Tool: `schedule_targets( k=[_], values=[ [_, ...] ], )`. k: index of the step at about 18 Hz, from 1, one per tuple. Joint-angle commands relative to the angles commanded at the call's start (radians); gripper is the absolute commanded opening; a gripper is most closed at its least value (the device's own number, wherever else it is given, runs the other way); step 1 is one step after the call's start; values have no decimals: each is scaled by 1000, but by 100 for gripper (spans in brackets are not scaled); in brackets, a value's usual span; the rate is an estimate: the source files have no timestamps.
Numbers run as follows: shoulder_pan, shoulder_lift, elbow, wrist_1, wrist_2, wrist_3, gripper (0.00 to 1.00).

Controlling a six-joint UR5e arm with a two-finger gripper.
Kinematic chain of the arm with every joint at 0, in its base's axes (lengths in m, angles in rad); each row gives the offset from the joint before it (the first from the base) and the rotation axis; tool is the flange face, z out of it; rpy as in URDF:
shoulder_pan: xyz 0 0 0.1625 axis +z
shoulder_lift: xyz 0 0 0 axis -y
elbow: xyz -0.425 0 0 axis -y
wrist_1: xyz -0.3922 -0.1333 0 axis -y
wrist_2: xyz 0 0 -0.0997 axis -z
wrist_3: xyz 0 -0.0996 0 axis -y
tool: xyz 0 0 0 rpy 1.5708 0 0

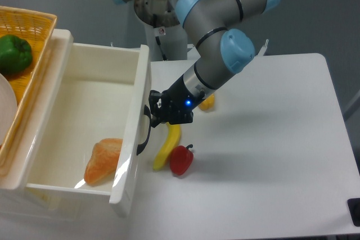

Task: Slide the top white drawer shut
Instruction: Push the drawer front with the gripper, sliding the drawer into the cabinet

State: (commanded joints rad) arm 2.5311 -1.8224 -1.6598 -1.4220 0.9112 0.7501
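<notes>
We see the drawer (84,133) pulled out at the left of the white worktop (270,155), with an orange thing (103,160) lying inside it. The gripper (153,112) is right at the drawer's front, by the black handle (144,134). Its fingers are closed. Just beside the front lie a banana (167,146) and a red pepper (181,159). A green pepper (14,53) sits in the yellow basket (34,26).
</notes>
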Motion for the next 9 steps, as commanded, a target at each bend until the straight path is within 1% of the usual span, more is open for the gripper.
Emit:
schedule_targets(
  k=[9],
  values=[
    [-20,6,-6,-2,0,0,0]
  ],
)
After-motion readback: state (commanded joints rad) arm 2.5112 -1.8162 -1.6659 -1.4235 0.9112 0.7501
